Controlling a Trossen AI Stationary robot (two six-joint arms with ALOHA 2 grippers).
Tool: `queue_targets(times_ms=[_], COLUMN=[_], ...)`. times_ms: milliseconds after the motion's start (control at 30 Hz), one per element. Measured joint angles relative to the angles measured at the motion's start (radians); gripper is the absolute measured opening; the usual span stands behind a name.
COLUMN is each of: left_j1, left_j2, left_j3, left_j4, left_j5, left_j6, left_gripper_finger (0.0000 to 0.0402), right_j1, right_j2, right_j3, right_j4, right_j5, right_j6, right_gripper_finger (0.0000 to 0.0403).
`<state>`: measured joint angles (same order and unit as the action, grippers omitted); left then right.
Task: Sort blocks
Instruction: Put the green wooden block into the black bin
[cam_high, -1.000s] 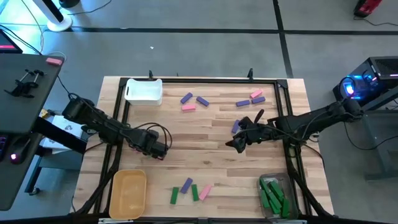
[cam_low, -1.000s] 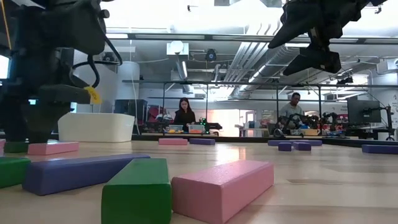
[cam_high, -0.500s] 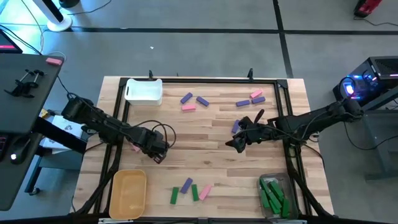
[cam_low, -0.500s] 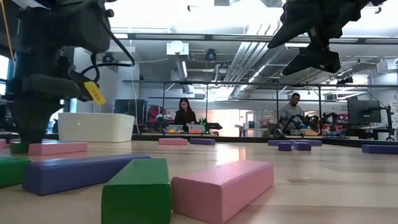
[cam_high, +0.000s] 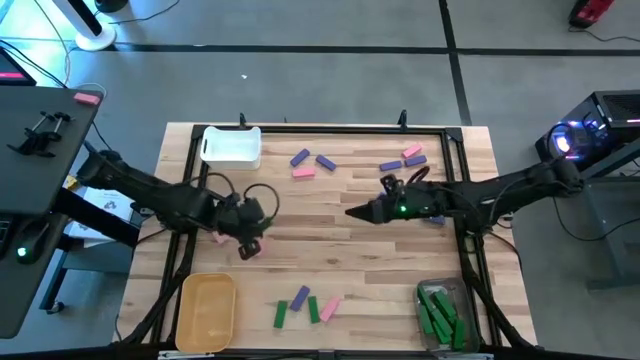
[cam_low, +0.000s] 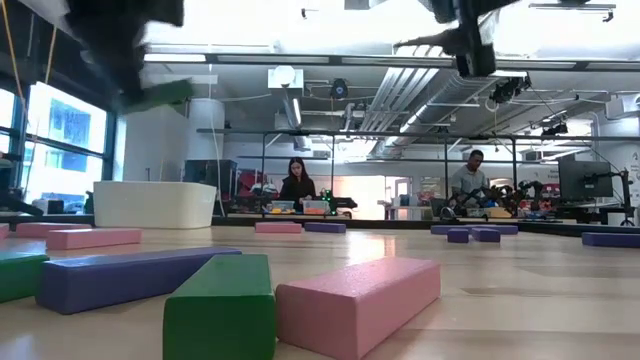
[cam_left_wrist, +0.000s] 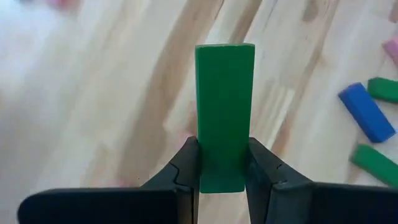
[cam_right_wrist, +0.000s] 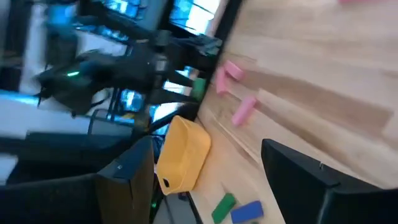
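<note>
Green block (cam_left_wrist: 224, 115) in left gripper (cam_left_wrist: 222, 163), above open tabletop (cam_high: 320, 225).

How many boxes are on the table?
3. The white box is at the back on the left arm's side, the yellow box in front on that side, the clear box in front on the right arm's side.

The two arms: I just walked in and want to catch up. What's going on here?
The robot is sorting coloured blocks on a wooden table. The left gripper is shut on a green block, held above the table's left side. The right gripper is open and empty over the middle. Several green blocks already lie in the clear bin; the yellow bin and white bin look empty. Pink, purple and green blocks lie loose on the table.
</note>
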<state>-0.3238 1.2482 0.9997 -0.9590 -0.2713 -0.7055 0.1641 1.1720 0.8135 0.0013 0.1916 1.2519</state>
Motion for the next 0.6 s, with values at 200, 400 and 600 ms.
queue_targets(times_ms=[200,400,600], left_j1=[0.076,0.107,0.11], left_j2=[0.213,0.423,0.563], left_j3=[0.206,0.407,0.511], left_j4=[0.048,0.132,0.16], left_j5=[-0.088,-0.12,-0.023], left_j6=[0.309,0.585,0.745], left_gripper_finger=[0.0052,0.0052,0.0052], right_j1=[-0.008,-0.009,-0.014], right_j2=[0.117,0.222,0.244], right_j3=[0.0,0.0,0.0], right_j4=[0.013,0.06,0.1], right_j5=[-0.076,-0.085,-0.052], right_j6=[0.11,0.113,0.103], right_gripper_finger=[0.0232,0.0232,0.0232])
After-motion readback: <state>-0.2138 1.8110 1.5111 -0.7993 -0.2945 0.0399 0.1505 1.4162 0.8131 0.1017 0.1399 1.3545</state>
